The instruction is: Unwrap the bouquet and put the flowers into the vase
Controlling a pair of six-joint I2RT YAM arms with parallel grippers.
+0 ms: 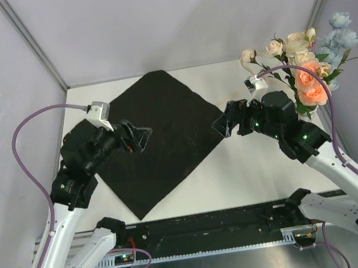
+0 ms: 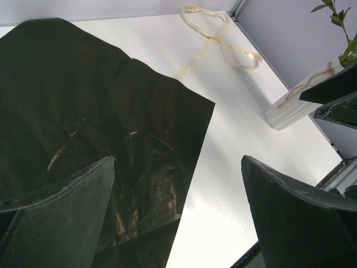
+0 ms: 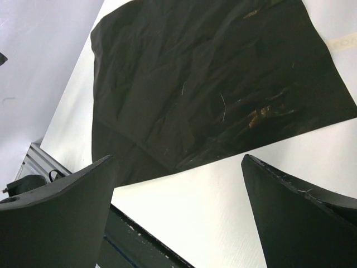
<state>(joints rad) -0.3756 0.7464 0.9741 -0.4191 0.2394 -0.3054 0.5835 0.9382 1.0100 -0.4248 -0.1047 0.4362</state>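
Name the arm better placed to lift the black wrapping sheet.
Probably left: the left gripper, open, hangs over the black sheet; the right gripper, also open, sits just beyond its right corner, above bare table.

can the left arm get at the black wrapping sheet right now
Probably yes. The left tool hangs open over the black sheet, which lies spread flat with nothing on it. The vase with the flowers stands off at the right side, so nothing seems to block the way.
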